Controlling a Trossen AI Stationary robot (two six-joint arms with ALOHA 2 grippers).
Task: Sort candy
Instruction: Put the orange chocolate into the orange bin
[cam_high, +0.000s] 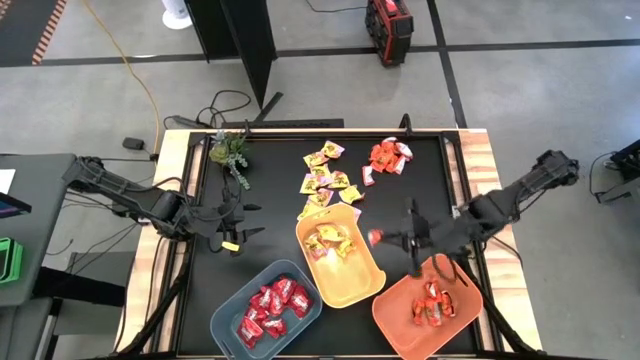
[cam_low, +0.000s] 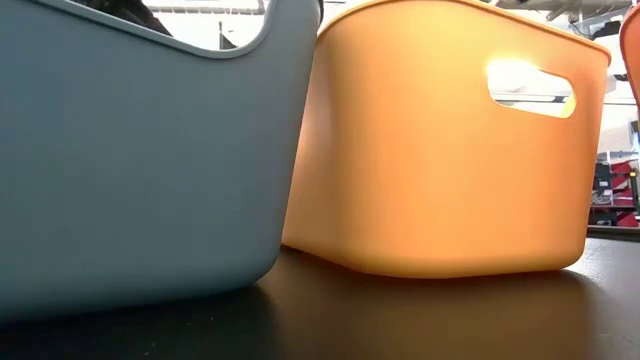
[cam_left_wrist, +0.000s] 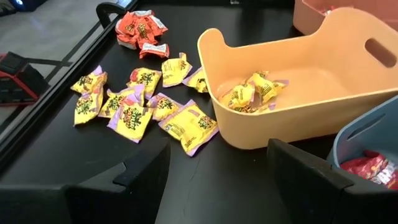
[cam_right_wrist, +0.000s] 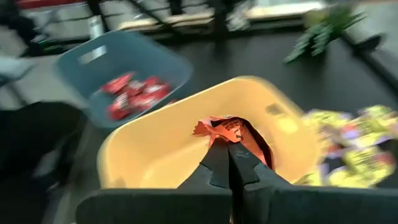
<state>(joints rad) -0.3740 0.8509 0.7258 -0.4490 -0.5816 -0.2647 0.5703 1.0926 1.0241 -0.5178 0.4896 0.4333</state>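
Orange-red candy (cam_right_wrist: 227, 132) | right gripper (cam_right_wrist: 229, 149) clenched on it | over yellow bin (cam_high: 372, 277) rim

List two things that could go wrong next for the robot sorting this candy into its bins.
The right claw is shut on an orange-red candy over the yellow bin; released there, it would land among the wrong kind. Only the wrapper's edge looks pinched, so it might slip free before reaching the orange bin. The left claw waits open.

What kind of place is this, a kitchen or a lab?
Likely a robotics lab or workshop: a black work table on a bare grey floor, loose cables trailing behind it, and a red equipment case.
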